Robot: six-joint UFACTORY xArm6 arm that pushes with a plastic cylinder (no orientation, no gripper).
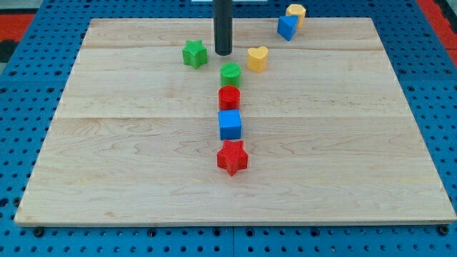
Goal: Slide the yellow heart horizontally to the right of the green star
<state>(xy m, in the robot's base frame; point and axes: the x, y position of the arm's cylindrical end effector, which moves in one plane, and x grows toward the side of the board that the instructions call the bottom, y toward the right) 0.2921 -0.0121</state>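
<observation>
The yellow heart [258, 58] lies on the wooden board [107, 157] near the view's top, to the right of centre. The green star [194, 53] lies to its left, at about the same height. My tip [223, 53] stands between them, closer to the green star, a small gap from each. A green cylinder-like block [230, 73] sits just below and right of the tip.
Below the green block, a red cylinder [229, 97], a blue cube [230, 124] and a red star [232, 157] form a column. A blue triangular block [287, 27] and a yellow block [296, 13] sit at the top right edge.
</observation>
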